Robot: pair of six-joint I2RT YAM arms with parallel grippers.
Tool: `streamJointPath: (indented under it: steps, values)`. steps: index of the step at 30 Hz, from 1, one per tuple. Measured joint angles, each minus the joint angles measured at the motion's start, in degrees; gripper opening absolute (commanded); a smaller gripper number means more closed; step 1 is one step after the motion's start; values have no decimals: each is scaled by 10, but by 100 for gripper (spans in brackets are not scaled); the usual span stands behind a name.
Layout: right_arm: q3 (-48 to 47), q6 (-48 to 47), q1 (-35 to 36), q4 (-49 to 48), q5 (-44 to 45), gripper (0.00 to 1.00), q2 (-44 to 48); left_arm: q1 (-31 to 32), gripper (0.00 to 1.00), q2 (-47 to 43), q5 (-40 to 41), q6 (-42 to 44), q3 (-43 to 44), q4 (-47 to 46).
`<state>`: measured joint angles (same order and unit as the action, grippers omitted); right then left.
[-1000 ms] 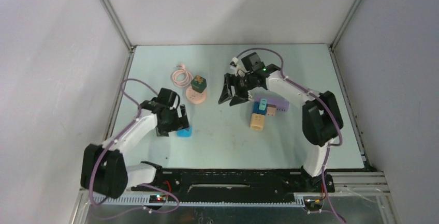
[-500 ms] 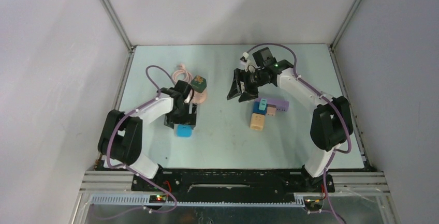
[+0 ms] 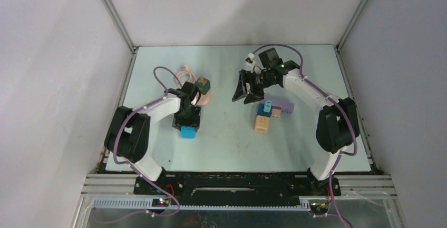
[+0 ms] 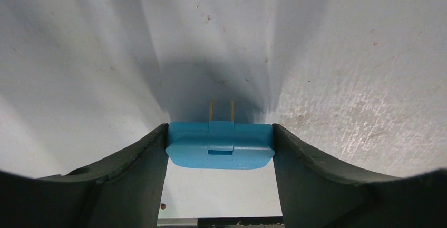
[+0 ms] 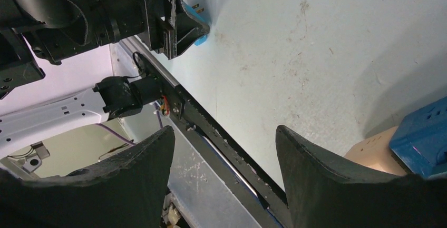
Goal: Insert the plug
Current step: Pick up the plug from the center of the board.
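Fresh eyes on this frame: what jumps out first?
First, the blue plug, left of centre on the table. It is pinched side to side in the left gripper, with its two prongs pointing toward the back of the table. Next, the right gripper, open and empty, close to a cluster of coloured blocks right of centre, with a tan block nearest the arms.

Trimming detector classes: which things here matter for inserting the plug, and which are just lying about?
Job: blue plug, clamped in left gripper; likely targets: purple strip, blue socket block, tan block.
Lying about: pink coiled cable, green cube, pink disc.
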<state>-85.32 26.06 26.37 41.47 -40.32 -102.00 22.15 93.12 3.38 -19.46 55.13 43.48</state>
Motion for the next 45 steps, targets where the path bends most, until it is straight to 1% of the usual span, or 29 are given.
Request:
streamJointPath:
  steps: [3,5,7,10,14,16,20,26,28,31,33,38,40,42,45]
  values:
    - [0,-1,0,0,-3,72,-3,2,62,0,4,0,6,1]
    - [0,-2,0,1,-5,72,-5,2,59,0,7,0,10,2]
    - [-3,-5,0,3,-6,73,-9,3,53,0,10,0,13,3]
    - [-13,-12,1,10,-6,73,-20,3,39,0,10,0,21,7]
    - [-58,-26,7,31,-3,73,-56,3,32,-7,15,4,32,13]
    - [-99,-33,13,43,-2,74,-85,1,28,-19,16,8,41,19]
    - [-225,-45,25,68,4,77,-174,-17,20,-51,12,21,63,27]
    - [-473,-40,30,93,9,80,-346,-68,13,-95,8,37,103,31]
    - [-519,-22,27,74,4,81,-387,-79,11,-107,8,45,108,30]
    - [-520,26,18,10,-11,81,-416,-88,6,-125,7,54,109,30]
    - [-516,68,14,-50,-22,81,-435,-91,1,-137,7,59,109,28]
    - [-518,172,7,-189,-40,81,-485,-121,0,-148,-8,57,108,5]
    - [-518,201,7,-224,-41,81,-502,-139,0,-136,-21,51,108,-12]
    - [-516,217,7,-242,-41,81,-510,-158,0,-104,-38,42,114,-34]
    - [-507,238,7,-269,-50,81,-511,-181,0,-12,-64,27,160,-54]
